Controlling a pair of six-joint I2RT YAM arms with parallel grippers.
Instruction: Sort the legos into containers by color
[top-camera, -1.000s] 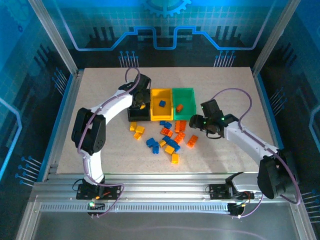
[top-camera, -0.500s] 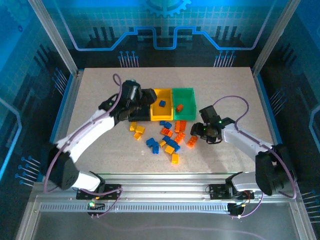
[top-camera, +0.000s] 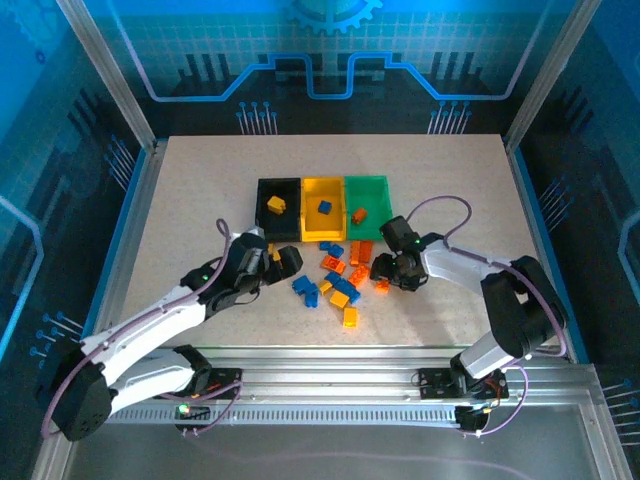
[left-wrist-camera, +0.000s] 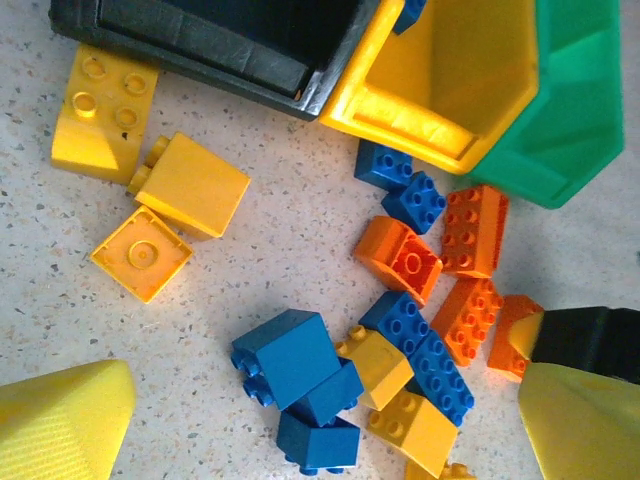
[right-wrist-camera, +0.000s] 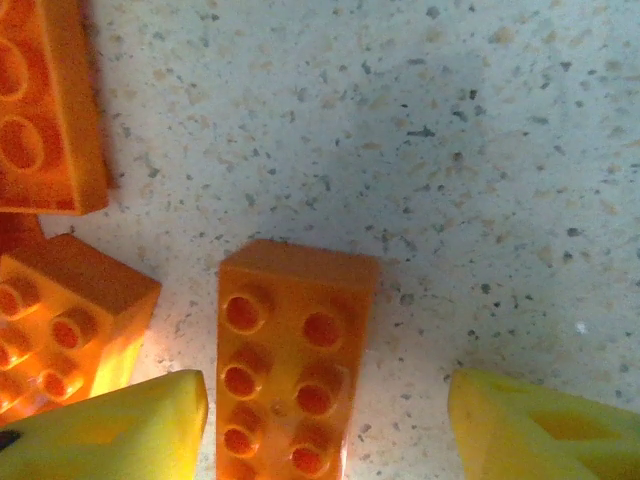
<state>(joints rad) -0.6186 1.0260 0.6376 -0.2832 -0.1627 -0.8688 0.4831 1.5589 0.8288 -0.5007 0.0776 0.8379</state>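
Observation:
The three joined containers stand at mid-table: black bin (top-camera: 278, 182) with one yellow lego (top-camera: 276, 204), yellow bin (top-camera: 322, 181) with one blue lego (top-camera: 324, 207), green bin (top-camera: 366, 179) with one orange lego (top-camera: 358, 214). Several loose legos (top-camera: 340, 275) lie in front of them. My left gripper (top-camera: 283, 262) hangs open over the pile's left side; blue legos (left-wrist-camera: 300, 385) lie between its yellow fingers (left-wrist-camera: 60, 415). My right gripper (top-camera: 383, 272) stands open low over an orange two-by-four lego (right-wrist-camera: 290, 360), which lies beside its left finger (right-wrist-camera: 110, 430).
Three yellow legos (left-wrist-camera: 150, 200) lie on the table just in front of the black bin (left-wrist-camera: 200, 40). Orange legos (left-wrist-camera: 470, 270) cluster near the green bin's corner (left-wrist-camera: 570, 110). Bare speckled tabletop (top-camera: 180, 200) spreads left and right of the pile.
My left arm has pulled back from the black bin, leaving a yellow lego inside, and now hangs over the pile. My right gripper has moved left and down onto an orange lego.

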